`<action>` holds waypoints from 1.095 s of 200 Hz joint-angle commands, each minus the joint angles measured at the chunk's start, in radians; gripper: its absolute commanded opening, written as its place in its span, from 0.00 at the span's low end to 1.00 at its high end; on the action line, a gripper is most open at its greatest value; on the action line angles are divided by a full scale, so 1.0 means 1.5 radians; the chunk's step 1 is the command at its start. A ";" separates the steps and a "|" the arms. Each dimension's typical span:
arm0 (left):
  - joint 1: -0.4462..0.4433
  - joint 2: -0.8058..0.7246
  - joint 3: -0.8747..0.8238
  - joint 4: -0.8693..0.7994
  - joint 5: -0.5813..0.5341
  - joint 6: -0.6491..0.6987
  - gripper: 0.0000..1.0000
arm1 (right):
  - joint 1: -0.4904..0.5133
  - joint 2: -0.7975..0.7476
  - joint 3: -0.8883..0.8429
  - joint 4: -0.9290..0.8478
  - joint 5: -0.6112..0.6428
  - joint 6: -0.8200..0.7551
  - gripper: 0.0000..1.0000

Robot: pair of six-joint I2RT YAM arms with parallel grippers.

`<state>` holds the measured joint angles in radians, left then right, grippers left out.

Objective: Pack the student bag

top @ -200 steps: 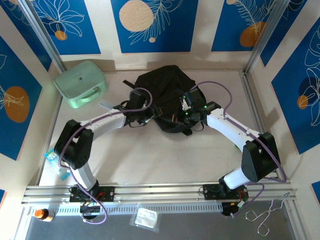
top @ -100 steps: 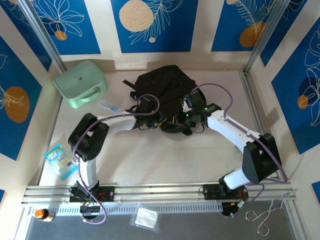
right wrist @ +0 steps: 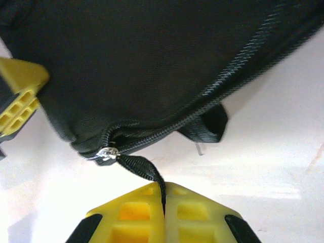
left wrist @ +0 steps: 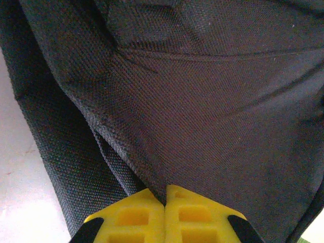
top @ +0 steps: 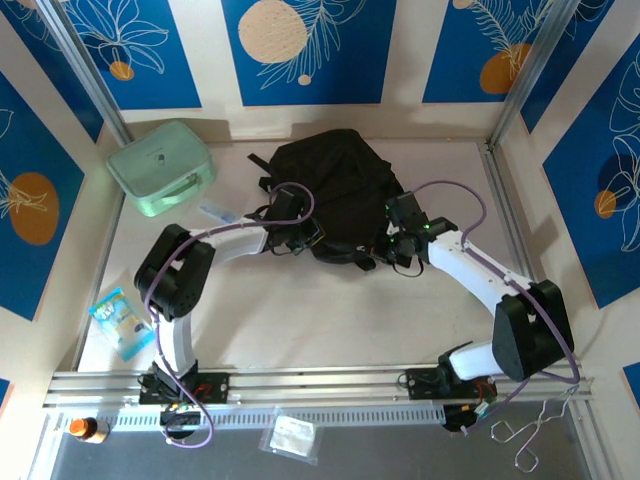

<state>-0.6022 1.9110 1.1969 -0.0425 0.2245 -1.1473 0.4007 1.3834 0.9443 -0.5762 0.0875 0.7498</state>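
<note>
1. Right gripper (right wrist: pixel 164 188) is clamping the zip pull (right wrist: pixel 139 169); left gripper (left wrist: pixel 165 195) is pinching fabric of the bag (top: pixel 335 180).
2. Bag is lying at the far middle of the table (top: pixel 300 300).
3. Packing is seemingly just starting: case (top: pixel 160 167) and packet (top: pixel 120 320) are lying outside.

Mint-green case (top: pixel 160 167) far left, blue packet (top: pixel 120 321) by left edge, metal tongs (top: pixel 548 412) front right

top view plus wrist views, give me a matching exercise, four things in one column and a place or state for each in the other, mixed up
Things: 1 student bag; 2 mint-green case; 3 left gripper; 4 right gripper
States: a shut on the zip pull; b far left corner of the table; c shut on a fold of the bag; d far middle of the table
Pairs: 1-d, 2-b, 3-c, 4-a
</note>
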 commanded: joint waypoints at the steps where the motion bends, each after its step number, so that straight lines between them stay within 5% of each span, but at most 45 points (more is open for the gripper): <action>1: 0.018 0.009 0.005 -0.051 -0.027 0.051 0.00 | -0.017 -0.023 -0.010 -0.045 0.061 0.032 0.00; 102: 0.101 0.025 0.044 -0.112 -0.019 0.154 0.00 | -0.056 -0.025 0.021 -0.062 0.128 0.032 0.00; 140: 0.131 0.044 0.127 -0.210 -0.035 0.245 0.00 | -0.032 -0.004 0.041 -0.007 0.040 -0.019 0.00; 169: 0.160 -0.015 0.082 -0.205 -0.091 0.240 0.32 | 0.007 0.044 0.079 0.024 -0.020 -0.018 0.00; 219: 0.187 -0.121 -0.011 -0.178 -0.026 0.183 0.49 | 0.063 0.164 0.204 0.049 -0.073 -0.021 0.00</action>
<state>-0.3027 1.8244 1.2320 -0.2993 0.1467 -0.8322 0.4561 1.5661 1.1545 -0.5243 0.0391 0.7395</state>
